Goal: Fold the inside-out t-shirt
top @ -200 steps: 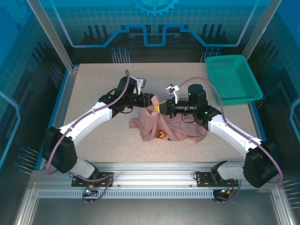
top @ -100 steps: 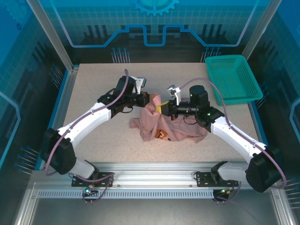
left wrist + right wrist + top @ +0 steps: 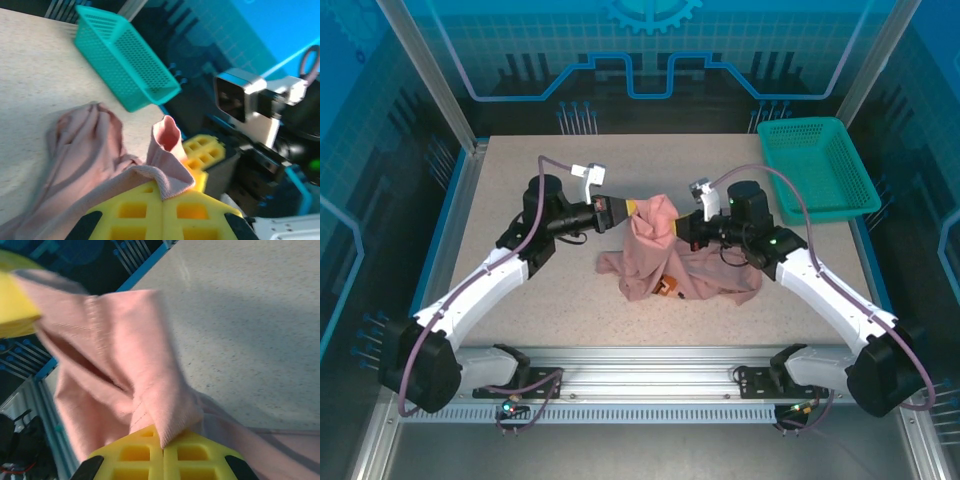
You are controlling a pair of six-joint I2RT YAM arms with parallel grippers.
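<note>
T-shirt (image 3: 695,275), one, is pinched by left gripper (image 3: 631,207) and right gripper (image 3: 682,228).

We identify the t-shirt (image 3: 665,262) as soft, matt knitted cloth; the right wrist view shows its fine weave and a stitched hem. The pads (image 3: 131,212) of the left gripper (image 3: 630,207) and the pads (image 3: 135,455) of the right gripper (image 3: 685,228) are yellow moulded plastic, matt, with square recesses. The bench (image 3: 530,300) has a speckled, matt, fine-grained top. The basket (image 3: 817,170) is teal plastic mesh with a slight sheen. The arm shells (image 3: 485,283) are smooth, glossy white plastic. The rail (image 3: 650,365) along the bench's near edge is ribbed bare metal.
</note>
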